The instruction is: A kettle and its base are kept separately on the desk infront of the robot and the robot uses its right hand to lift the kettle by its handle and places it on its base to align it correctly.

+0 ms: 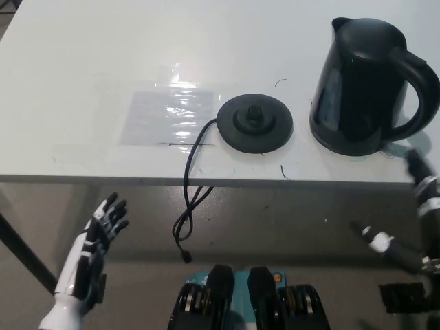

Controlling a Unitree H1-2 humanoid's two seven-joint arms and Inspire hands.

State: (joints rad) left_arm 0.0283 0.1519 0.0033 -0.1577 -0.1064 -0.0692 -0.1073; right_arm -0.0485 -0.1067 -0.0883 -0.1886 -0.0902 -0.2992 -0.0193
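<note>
Only my left arm sits below the tabletop (62, 82) edge: my left robot hand (103, 230) hangs spread and empty, my right robot hand (412, 227) is blurred, so I cannot tell its state. Farther off, the black kettle (357, 86) stands upright just beside its round base (255, 122), apart, cord (190, 199) trailing off the edge.

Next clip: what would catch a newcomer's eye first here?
The black kettle stands upright at the desk's right end, handle facing right, apart from its round base near the front edge at centre. The base's cord dangles off the edge. The right hand is low at the right, just below the handle and not yet on it; the white left hand rests open at lower left.
</note>
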